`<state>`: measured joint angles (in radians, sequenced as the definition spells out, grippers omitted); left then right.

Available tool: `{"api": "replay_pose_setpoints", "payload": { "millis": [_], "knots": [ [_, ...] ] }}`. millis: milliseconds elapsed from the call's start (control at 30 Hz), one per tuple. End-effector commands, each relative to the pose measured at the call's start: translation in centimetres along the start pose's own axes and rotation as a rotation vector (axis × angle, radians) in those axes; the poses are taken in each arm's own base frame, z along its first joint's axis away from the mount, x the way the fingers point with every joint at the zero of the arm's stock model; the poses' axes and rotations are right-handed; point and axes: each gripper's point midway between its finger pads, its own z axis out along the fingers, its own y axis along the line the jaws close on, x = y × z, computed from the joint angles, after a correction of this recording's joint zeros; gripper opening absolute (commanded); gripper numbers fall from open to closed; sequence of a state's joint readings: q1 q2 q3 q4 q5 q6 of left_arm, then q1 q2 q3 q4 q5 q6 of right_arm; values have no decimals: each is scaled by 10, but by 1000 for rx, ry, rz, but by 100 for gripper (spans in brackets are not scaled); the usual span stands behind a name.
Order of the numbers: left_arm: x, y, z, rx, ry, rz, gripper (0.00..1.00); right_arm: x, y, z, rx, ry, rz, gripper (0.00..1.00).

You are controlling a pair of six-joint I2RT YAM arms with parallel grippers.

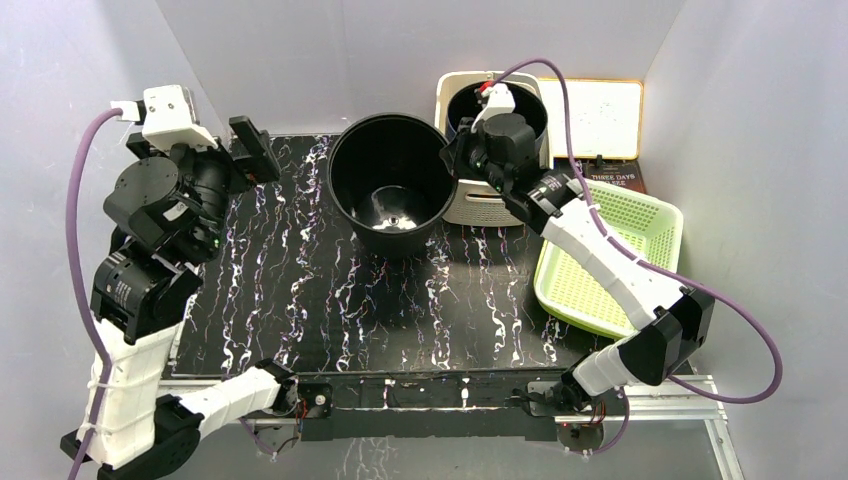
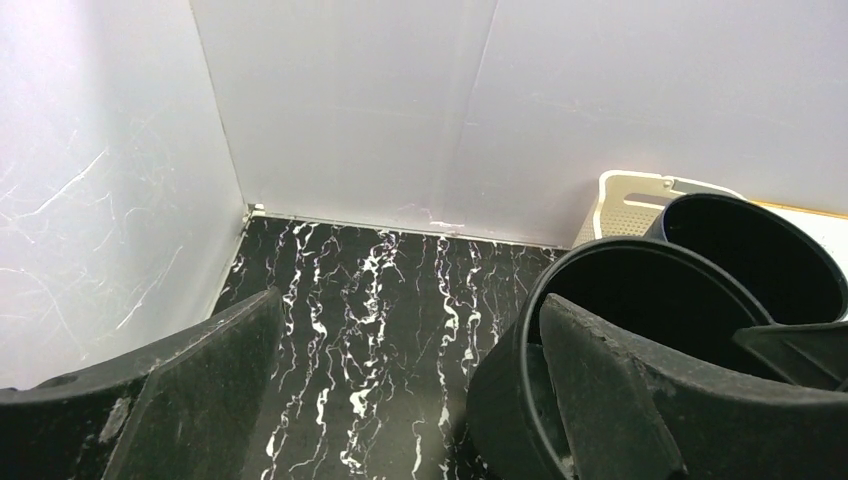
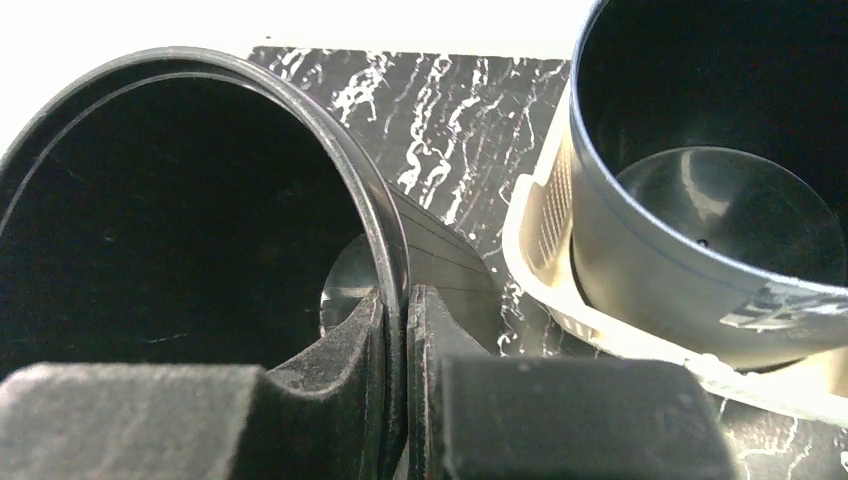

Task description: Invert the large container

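Observation:
The large black container point(image 1: 390, 185) is held mouth up just above the back middle of the black marbled table point(image 1: 300, 300). My right gripper point(image 1: 452, 160) is shut on its right rim, one finger inside and one outside, as the right wrist view shows point(image 3: 397, 330). In that view the container point(image 3: 180, 200) fills the left half. My left gripper point(image 1: 255, 150) is open and empty at the container's left, a short gap away. In the left wrist view point(image 2: 410, 390) the container point(image 2: 520, 390) sits behind my right finger point(image 2: 610, 400).
A smaller dark container point(image 1: 530, 105) stands in a cream perforated basket point(image 1: 480, 205) at the back right, touching distance from the large one. A green plastic basket point(image 1: 620, 260) lies at the right. A framed board point(image 1: 605, 115) leans at the back. White walls enclose three sides.

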<state>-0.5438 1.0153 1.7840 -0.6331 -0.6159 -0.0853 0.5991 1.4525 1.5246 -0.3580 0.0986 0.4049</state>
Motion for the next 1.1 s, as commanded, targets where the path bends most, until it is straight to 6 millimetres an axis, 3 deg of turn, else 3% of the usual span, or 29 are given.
{"api": "replay_pose_setpoints", "payload": {
  "millis": [0, 333, 567, 600, 767, 900, 1033, 1067],
  "knots": [
    [20, -11, 8, 37, 72, 71, 98, -52, 24, -22, -12, -209, 13, 0],
    [63, -37, 23, 127, 196, 119, 98, 14, -3, -3, 64, -62, -11, 0],
    [77, -51, 20, 207, 231, 116, 98, 34, -15, 11, 110, -31, -21, 0],
    [79, -54, 20, 224, 240, 122, 98, 36, -15, 12, 110, -25, -24, 8],
    [93, -71, 21, 306, 288, 153, 99, 23, -11, 5, 92, -61, -36, 42],
    [101, -86, 27, 370, 309, 165, 98, -5, -1, -9, 56, -131, -38, 48],
    [114, -117, 27, 515, 338, 146, 98, -39, 7, -31, 42, -211, -37, 55],
    [120, -126, 26, 559, 347, 140, 98, -47, 5, -39, 53, -243, -32, 62]
  ]
}}
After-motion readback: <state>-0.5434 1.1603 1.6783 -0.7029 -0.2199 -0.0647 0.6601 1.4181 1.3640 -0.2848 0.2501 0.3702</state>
